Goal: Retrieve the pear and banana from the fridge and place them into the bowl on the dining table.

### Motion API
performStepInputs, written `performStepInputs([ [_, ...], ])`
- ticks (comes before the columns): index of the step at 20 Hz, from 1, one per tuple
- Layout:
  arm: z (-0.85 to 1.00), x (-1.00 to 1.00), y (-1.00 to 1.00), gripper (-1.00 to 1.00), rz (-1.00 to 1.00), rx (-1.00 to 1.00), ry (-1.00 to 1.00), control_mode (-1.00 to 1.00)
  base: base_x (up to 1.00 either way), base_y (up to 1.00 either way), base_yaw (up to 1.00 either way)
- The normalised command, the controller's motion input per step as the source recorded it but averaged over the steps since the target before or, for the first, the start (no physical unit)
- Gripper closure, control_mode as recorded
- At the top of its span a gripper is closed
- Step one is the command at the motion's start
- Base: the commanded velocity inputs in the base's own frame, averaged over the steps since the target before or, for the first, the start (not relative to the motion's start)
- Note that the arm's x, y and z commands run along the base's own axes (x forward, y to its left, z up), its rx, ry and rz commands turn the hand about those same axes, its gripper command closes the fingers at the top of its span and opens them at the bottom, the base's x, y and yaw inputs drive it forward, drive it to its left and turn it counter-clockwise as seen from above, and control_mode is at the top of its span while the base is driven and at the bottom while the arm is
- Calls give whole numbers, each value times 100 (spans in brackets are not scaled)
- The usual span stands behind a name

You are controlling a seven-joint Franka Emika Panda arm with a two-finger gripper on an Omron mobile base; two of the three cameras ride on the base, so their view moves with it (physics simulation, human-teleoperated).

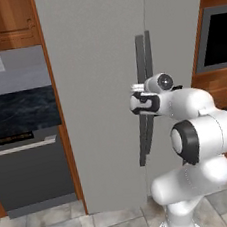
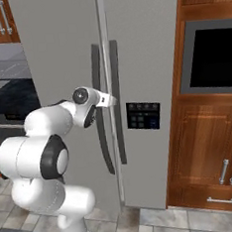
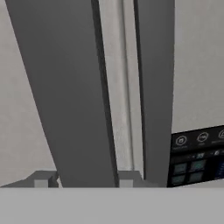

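Note:
The fridge stands in front of me with its light grey left door slightly ajar and the right one closed, so the pear and banana are hidden. The bowl and dining table are out of view. Two long dark vertical handles run along the middle seam. My gripper is at mid height on the left door's handle, and one fingertip presses each side of it. The hand reaches straight in to that handle. The right door's handle runs just beside it, untouched.
A dark control panel sits on the right fridge door. A built-in black oven and wooden cupboards flank the fridge on the right. A dark marble counter over a grey appliance is on the left. The floor is tiled.

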Motion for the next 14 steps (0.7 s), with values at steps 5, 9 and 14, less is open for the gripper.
performStepInputs([
  [5,8,-100,0,100,0,0,0,-100,0,0,0],
  [9,18,-99,12,100,0,-2,0,-100,0,0,0],
  [14,44,-88,13,100,0,-3,0,-100,0,0,0],
])
